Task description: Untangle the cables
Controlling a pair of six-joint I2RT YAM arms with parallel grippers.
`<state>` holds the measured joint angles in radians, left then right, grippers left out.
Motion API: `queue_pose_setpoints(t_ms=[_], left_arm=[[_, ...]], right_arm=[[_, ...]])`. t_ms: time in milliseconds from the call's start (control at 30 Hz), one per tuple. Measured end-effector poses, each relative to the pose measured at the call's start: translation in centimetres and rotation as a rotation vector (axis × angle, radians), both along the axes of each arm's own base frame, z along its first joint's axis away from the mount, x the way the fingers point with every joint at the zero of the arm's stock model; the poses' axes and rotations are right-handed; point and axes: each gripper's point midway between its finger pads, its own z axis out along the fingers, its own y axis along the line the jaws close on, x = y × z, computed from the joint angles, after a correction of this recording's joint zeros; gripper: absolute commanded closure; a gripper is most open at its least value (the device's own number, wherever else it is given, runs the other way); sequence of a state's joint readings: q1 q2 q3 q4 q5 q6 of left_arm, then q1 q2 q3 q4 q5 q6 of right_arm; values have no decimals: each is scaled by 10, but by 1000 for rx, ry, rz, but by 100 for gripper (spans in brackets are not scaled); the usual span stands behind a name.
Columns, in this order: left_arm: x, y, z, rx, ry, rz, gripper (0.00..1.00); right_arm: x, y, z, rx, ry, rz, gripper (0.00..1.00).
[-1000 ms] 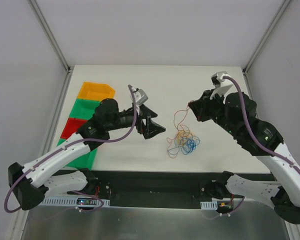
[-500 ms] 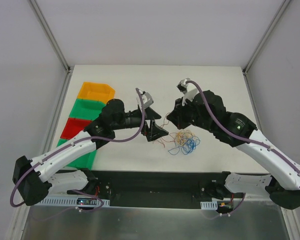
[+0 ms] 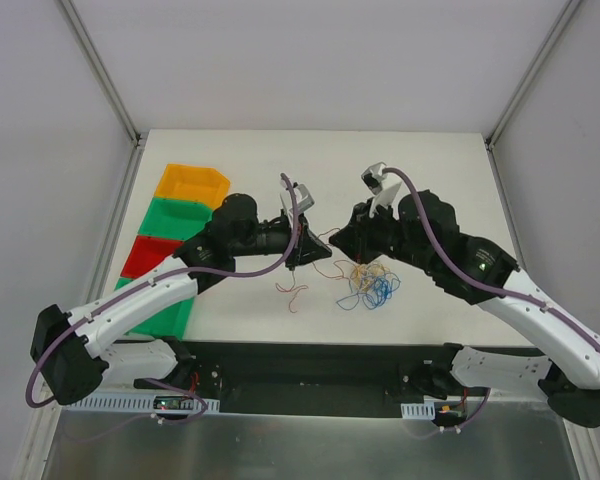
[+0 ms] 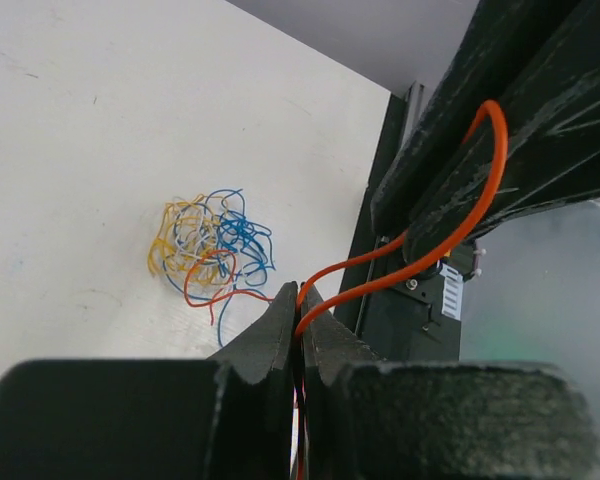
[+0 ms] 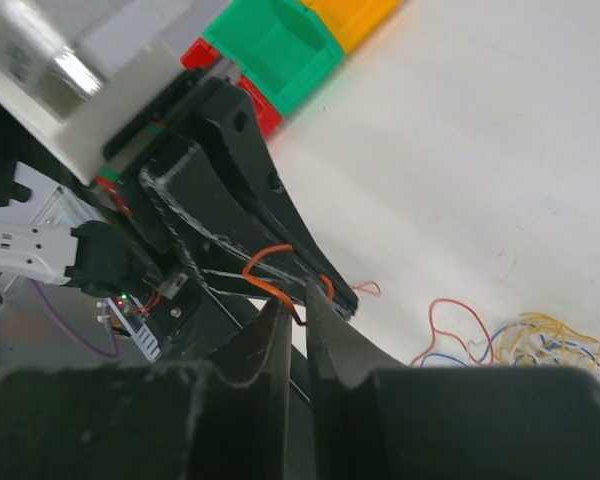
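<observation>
The cables lie as a small blue, tan and red clump on the white table, also seen in the left wrist view and the right wrist view. One orange-red strand is lifted out of it. My left gripper is shut on that strand, whose loose end hangs below it. My right gripper meets it tip to tip just left of the clump. Its jaws stand slightly apart, with the strand crossing the narrow gap.
Orange, green and red bins line the table's left side, with another green one nearest. The black base rail runs along the near edge.
My left gripper shut on the orange-red strand. The right arm swung left and down to the left gripper; its jaws have parted a little.
</observation>
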<state>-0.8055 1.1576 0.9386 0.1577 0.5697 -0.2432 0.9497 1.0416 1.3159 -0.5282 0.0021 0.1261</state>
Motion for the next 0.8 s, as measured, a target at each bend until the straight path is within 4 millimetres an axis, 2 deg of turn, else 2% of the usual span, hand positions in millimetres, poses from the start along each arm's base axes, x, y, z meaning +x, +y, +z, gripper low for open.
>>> queue_pose_setpoints(t_ms=[100,167,233,267,433,600,700,800], left_arm=[[2,3,0,5,-2,22,100],[3,6,5,-1,-17,42,100],[3,9,13,-15,-37,57,100],[3,11,17,-23,-49,65,100],[1,16,31,-56,-80,77,100],[0,14,34,-71,-71,73,100],[-2,14,37,-80,-57,67,100],[-4,13,47,-98,-42,59,100]], right_arm=[[2,-9,-14,-19,10,-41,37],[1,-20,-31,-42,21,-80,20],[0,-32,-50,-60,36,-124,8],[-1,-39,-62,-71,44,-145,5],[-1,-61,-134,-159,96,-232,4],[12,-51,-202,-217,159,-286,10],[28,-42,-231,-263,204,-339,12],[46,-48,-260,-309,264,-457,19]])
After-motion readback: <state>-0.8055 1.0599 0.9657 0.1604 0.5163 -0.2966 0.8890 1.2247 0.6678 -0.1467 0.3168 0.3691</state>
